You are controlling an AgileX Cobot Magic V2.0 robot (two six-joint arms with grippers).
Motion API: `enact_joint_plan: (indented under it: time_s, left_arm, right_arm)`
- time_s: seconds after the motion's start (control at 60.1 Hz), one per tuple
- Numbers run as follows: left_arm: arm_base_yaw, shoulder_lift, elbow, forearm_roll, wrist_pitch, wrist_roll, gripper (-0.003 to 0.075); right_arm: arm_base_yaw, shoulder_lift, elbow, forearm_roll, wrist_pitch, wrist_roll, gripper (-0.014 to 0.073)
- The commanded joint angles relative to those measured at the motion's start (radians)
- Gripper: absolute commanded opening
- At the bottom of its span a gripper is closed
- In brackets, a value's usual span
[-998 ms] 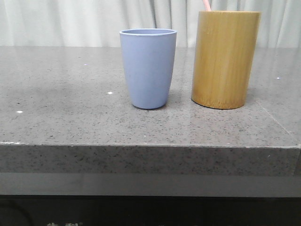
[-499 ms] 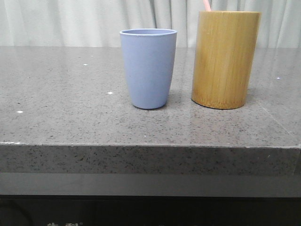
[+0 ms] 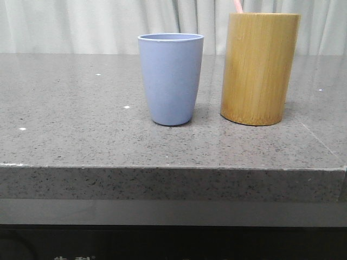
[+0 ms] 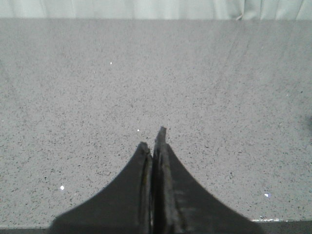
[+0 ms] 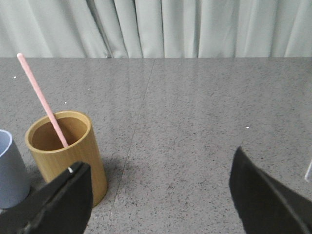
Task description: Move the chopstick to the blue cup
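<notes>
The blue cup stands upright mid-table, just left of the yellow-brown bamboo cylinder. A pale pink chopstick leans inside the bamboo cylinder in the right wrist view; only its tip shows above the rim in the front view. The blue cup's edge shows beside the cylinder. My right gripper is open and empty, over bare table to the right of the cylinder. My left gripper is shut and empty over bare table. Neither gripper shows in the front view.
The grey speckled stone table has its front edge close to the camera. A pale curtain hangs behind the table. A seam runs across the tabletop beside the bamboo cylinder.
</notes>
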Motion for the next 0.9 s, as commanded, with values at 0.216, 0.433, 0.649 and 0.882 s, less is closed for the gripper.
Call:
enact_joint_plan:
  time_s: [0.216, 0.433, 0.649, 0.882]
  left_arm:
    - [0.002, -0.136, 0.079, -0.011, -0.167, -0.004, -0.0019]
    - [0.002, -0.136, 0.082, -0.011, -0.165, -0.004, -0.0019]
    - [0.002, -0.136, 0.082, -0.011, -0.165, -0.004, -0.0019]
    - [0.002, -0.136, 0.082, -0.011, -0.165, -0.004, -0.0019]
  right_arm:
    - [0.081, 0.195, -0.064, 0.308, -0.223, -0.339, 0.059]
    - [0.254, 0.456, -0.218, 0.371, -0.257, -0.454, 0.0588]
    - [0.386, 0.731, -0.391, 0.368, -0.298, -0.506, 0.0588]
    - [0.388, 0.9, -0.49, 0.368, -0.368, -0.51, 0.0587]
